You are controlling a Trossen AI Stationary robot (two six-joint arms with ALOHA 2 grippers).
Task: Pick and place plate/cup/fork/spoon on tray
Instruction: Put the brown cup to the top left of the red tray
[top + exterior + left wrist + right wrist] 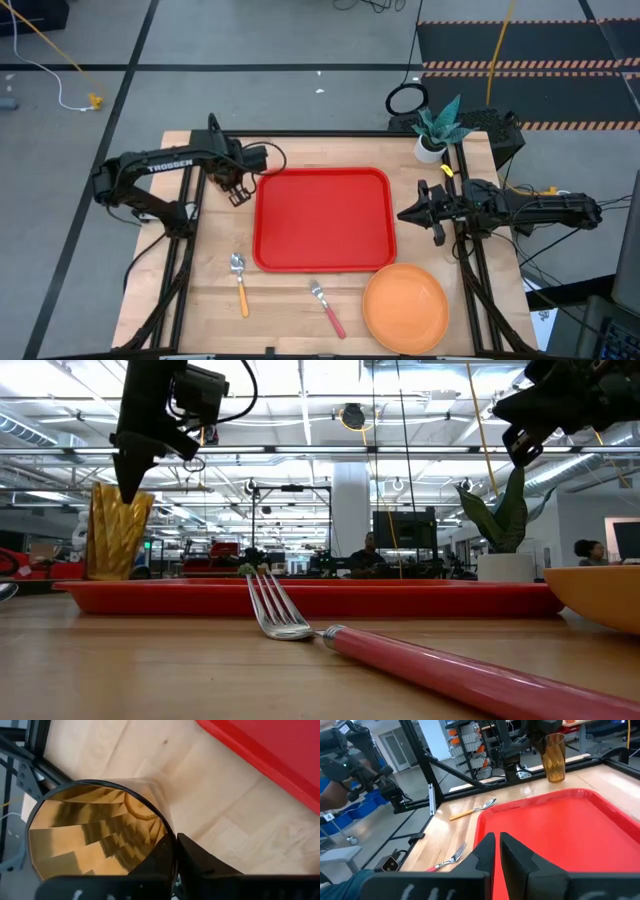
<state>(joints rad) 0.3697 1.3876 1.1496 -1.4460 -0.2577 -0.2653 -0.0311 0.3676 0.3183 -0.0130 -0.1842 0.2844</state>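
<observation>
two dark fingers of my left claw (pixel 238 192) pinch the rim of the tall translucent amber plastic cup (pixel 116 532), which stands on the wooden surface (pixel 290 300) just beside the large flat red plastic tray (pixel 322 218). my right claw (pixel 408 214) hovers closed at the tray's other side.

red tray (pixel 322 220), orange plate (pixel 405 308), faceted amber cup (pixel 116 532), pinkish-red-handled fork (pixel 327 308).

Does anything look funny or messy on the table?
Nothing looks spilled or broken. The tray is bare. The plate, fork and spoon lie on the wood beside it. The cup stands upright just off the tray's edge, with the left gripper right over it.
</observation>
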